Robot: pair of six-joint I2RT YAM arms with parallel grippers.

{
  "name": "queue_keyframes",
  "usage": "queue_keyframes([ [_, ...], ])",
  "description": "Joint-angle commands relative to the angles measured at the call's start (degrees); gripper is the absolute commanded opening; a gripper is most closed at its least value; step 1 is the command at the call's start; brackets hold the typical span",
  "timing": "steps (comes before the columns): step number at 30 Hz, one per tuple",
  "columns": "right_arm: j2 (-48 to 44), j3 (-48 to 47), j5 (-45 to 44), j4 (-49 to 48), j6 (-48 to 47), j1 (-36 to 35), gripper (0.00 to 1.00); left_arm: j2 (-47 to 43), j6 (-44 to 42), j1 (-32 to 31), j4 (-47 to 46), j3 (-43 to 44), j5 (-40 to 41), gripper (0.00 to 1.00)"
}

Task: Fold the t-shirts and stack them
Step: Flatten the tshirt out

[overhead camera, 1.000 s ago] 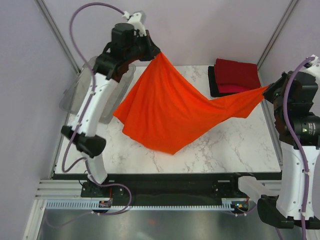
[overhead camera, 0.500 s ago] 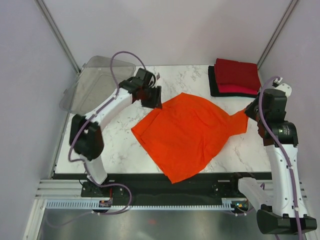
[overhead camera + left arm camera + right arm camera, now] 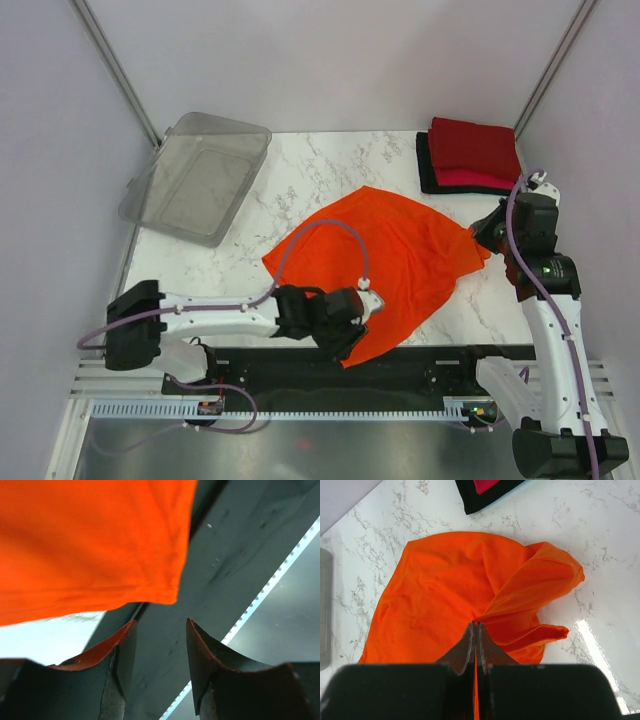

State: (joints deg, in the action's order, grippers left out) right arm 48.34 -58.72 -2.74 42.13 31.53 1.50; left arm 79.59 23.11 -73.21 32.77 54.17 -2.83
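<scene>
A bright orange t-shirt (image 3: 385, 260) lies spread and rumpled on the marble table (image 3: 300, 175). My right gripper (image 3: 482, 235) is shut on its right corner; in the right wrist view the pinched cloth bunches at the right gripper (image 3: 476, 626), and the orange t-shirt (image 3: 440, 590) fans out beyond. My left gripper (image 3: 345, 338) lies low by the shirt's near corner. In the left wrist view the left gripper (image 3: 161, 622) is open and empty, the shirt's corner (image 3: 150, 580) hanging just past its tips. Folded dark red t-shirts (image 3: 475, 145) rest on a black one (image 3: 428, 170) at the back right.
A clear plastic bin (image 3: 200, 175) sits at the back left corner. The black rail (image 3: 280, 358) runs along the table's near edge under the shirt's corner. The folded black shirt (image 3: 487, 497) shows at the top of the right wrist view. Frame posts stand at both back corners.
The left gripper let go of the shirt, opened, and swung down to the near edge. The shirt dropped from hanging between both arms to lying on the table. The right gripper lowered, still gripping.
</scene>
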Motion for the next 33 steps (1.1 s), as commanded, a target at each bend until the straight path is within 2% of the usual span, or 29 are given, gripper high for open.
queue_keyframes([
  [1,-0.3,-0.1,2.2,-2.8,0.8,0.1,0.00,6.4,-0.9,-8.1,-5.1,3.5,4.0,0.52],
  [6,-1.8,0.4,2.1,-2.9,0.8,0.1,0.00,18.2,-3.6,-12.7,-2.7,10.6,7.9,0.52],
  [10,-1.7,0.7,2.5,-2.8,0.6,0.1,0.00,20.3,-3.3,-12.8,-2.6,11.0,9.9,0.53],
  [15,-1.3,1.4,2.7,-3.1,0.6,0.1,0.00,20.5,-3.3,-12.9,-1.1,10.5,13.1,0.54],
  [24,-0.3,3.3,2.7,-4.9,1.0,0.0,0.00,13.4,-5.2,-12.9,1.1,10.7,19.5,0.56],
  [33,0.0,4.0,4.7,-5.7,1.3,0.1,0.00,17.6,-3.7,-12.7,0.5,9.1,17.2,0.55],
])
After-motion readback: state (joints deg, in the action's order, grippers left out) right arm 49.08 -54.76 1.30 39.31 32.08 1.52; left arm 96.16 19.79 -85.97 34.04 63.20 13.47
